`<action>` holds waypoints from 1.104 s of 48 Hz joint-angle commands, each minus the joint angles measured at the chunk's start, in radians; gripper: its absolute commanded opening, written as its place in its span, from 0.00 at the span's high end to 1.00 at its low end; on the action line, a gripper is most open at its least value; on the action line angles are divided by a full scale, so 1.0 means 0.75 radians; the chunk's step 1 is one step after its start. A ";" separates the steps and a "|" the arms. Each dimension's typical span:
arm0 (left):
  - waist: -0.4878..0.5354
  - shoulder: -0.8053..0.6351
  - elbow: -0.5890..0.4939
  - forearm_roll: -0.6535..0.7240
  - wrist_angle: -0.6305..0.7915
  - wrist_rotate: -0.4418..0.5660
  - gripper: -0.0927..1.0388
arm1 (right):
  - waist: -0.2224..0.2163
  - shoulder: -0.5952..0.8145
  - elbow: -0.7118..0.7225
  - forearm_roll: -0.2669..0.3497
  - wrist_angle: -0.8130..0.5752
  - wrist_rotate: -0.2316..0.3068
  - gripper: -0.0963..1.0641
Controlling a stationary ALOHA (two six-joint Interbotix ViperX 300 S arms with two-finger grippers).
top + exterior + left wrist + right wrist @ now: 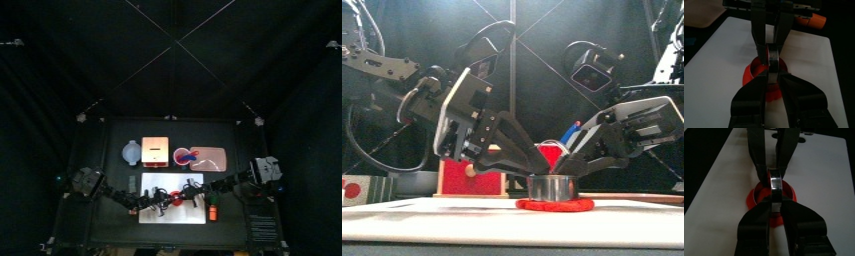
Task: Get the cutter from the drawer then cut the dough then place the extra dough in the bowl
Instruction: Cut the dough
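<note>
The round metal cutter [552, 187] stands on the flat red dough [553, 205] in the middle of the white cutting board [422, 215]. My left gripper [525, 176] comes down from the left and my right gripper [580, 172] from the right. They meet over the cutter, each shut on it. In the left wrist view my jaws pinch a shiny metal strip of the cutter [769, 56] above the dough [751, 75], with the other gripper opposite. The right wrist view shows the same cutter [773, 182] and dough [752, 198]. From above, both grippers [174, 197] sit over the board [160, 212].
Behind the board stand the blue-grey bowl [130, 152], the wooden box [155, 151] with its red drawer front [469, 180], and the pink tray [214, 163]. The red cup [553, 152] holding toy knives stands behind the cutter.
</note>
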 commanded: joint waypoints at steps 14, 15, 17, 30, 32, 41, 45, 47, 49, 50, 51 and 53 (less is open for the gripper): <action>0.045 -0.090 0.002 0.041 0.004 0.080 0.18 | 0.059 -0.063 -0.061 -0.039 0.115 -0.010 0.36; 0.045 -0.096 0.000 0.041 -0.002 0.084 0.17 | 0.061 -0.063 -0.061 -0.039 0.117 -0.010 0.35; 0.047 -0.106 0.000 0.041 -0.020 0.092 0.16 | 0.063 -0.072 -0.065 -0.039 0.129 -0.010 0.33; 0.047 -0.225 0.008 0.061 -0.090 0.207 0.15 | 0.063 -0.112 -0.096 -0.037 0.211 -0.010 0.29; 0.037 -0.241 0.016 0.080 -0.090 0.229 0.16 | 0.063 -0.117 -0.100 -0.035 0.225 -0.010 0.28; 0.010 -0.264 0.072 0.098 -0.096 0.264 0.17 | 0.063 -0.133 -0.127 -0.035 0.288 -0.008 0.28; 0.006 -0.254 0.094 0.082 -0.096 0.262 0.18 | 0.055 -0.143 -0.151 -0.037 0.342 -0.006 0.28; 0.006 -0.250 0.100 0.070 -0.096 0.262 0.19 | 0.055 -0.147 -0.168 -0.039 0.380 -0.010 0.28; 0.006 -0.245 0.102 0.061 -0.096 0.262 0.21 | 0.055 -0.151 -0.184 -0.041 0.423 -0.012 0.28; 0.006 -0.243 0.104 0.055 -0.096 0.262 0.23 | 0.055 -0.151 -0.192 -0.043 0.442 -0.014 0.28; 0.006 -0.241 0.104 0.051 -0.094 0.262 0.24 | 0.055 -0.155 -0.205 -0.047 0.468 -0.012 0.28; 0.006 -0.235 0.106 0.047 -0.092 0.262 0.26 | 0.055 -0.157 -0.219 -0.053 0.501 -0.012 0.28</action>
